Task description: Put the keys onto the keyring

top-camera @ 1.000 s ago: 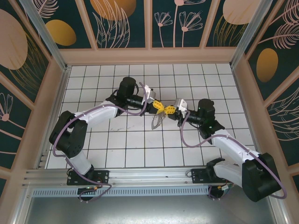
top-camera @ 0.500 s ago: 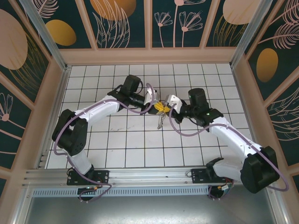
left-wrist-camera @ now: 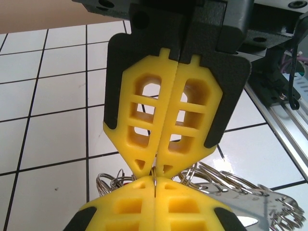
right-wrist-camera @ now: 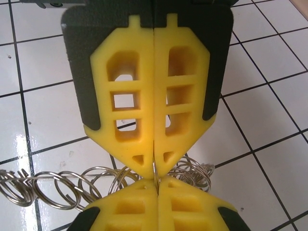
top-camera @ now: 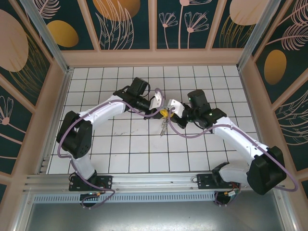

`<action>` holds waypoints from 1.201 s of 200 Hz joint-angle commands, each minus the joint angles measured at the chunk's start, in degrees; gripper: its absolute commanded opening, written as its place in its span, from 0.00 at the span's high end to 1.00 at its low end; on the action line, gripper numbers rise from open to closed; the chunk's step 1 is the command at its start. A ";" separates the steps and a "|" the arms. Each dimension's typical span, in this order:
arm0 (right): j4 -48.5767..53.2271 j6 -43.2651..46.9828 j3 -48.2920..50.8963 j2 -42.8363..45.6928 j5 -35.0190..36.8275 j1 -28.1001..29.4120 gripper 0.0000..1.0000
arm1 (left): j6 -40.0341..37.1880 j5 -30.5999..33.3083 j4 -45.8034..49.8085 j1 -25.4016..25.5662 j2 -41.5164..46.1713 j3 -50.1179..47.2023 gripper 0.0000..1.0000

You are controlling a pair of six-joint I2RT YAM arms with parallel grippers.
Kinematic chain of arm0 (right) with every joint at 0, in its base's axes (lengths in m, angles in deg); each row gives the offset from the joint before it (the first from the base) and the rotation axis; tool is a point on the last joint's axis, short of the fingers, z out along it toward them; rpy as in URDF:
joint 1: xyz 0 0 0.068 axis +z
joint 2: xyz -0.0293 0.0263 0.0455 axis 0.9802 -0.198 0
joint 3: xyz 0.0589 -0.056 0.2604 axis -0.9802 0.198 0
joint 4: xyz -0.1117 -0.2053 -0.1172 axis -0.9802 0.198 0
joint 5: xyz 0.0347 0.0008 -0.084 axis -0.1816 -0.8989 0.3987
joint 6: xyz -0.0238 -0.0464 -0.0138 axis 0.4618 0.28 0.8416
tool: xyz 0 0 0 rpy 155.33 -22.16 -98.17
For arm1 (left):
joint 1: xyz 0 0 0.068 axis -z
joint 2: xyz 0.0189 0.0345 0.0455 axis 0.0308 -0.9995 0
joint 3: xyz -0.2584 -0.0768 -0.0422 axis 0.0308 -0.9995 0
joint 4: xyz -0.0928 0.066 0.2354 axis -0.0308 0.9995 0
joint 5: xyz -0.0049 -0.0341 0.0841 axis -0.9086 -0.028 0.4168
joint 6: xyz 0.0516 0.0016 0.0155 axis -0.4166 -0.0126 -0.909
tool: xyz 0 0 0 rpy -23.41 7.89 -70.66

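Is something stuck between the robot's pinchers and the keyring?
Nothing visible is. The left gripper and right gripper meet tip to tip, both shut on a thin wire of the keyring, its loops bunched right by the tips.

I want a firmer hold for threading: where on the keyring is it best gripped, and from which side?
Take the keyring by one thin wire strand at its top, pinched across with fingertips, as the shut left gripper and right gripper do now from opposite sides. Its loose loops hang below, so lower grabs would likely slip.
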 commanded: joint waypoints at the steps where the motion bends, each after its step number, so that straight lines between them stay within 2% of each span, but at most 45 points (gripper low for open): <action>1: -9.16 -0.28 1.58 1.81 -1.13 -0.48 0.96 | 5.13 -4.90 -6.08 0.54 2.48 -4.41 1.00; 14: -14.28 -2.08 5.28 3.39 -4.48 -2.21 0.88 | 12.21 -8.41 -16.64 0.40 5.52 -8.50 1.00; 43: -28.43 -7.12 13.89 7.66 -11.16 -5.48 0.84 | 23.74 -15.35 -33.78 0.27 7.64 -12.59 1.00; 63: -38.97 -10.85 19.05 9.75 -15.52 -6.29 0.82 | 26.88 -18.07 -37.68 0.28 7.36 -12.86 1.00; 79: -42.90 -12.86 20.83 10.00 -16.98 -6.59 0.82 | 26.87 -19.04 -37.47 0.26 7.03 -12.42 1.00; 104: -42.51 -13.33 20.85 9.33 -16.94 -6.61 0.83 | 24.92 -17.57 -34.93 0.33 7.25 -12.16 1.00; 158: -34.47 -11.76 17.60 8.41 -14.82 -6.59 0.83 | 22.99 -8.80 -33.39 0.34 7.82 -13.28 1.00; 194: -29.84 -10.97 16.24 7.63 -13.48 -5.83 0.83 | 23.63 -7.86 -34.12 0.27 8.26 -13.64 1.00; 240: -28.47 -11.16 16.67 10.79 -8.06 -4.92 0.73 | 21.94 -2.34 -31.19 0.33 8.96 -14.21 1.00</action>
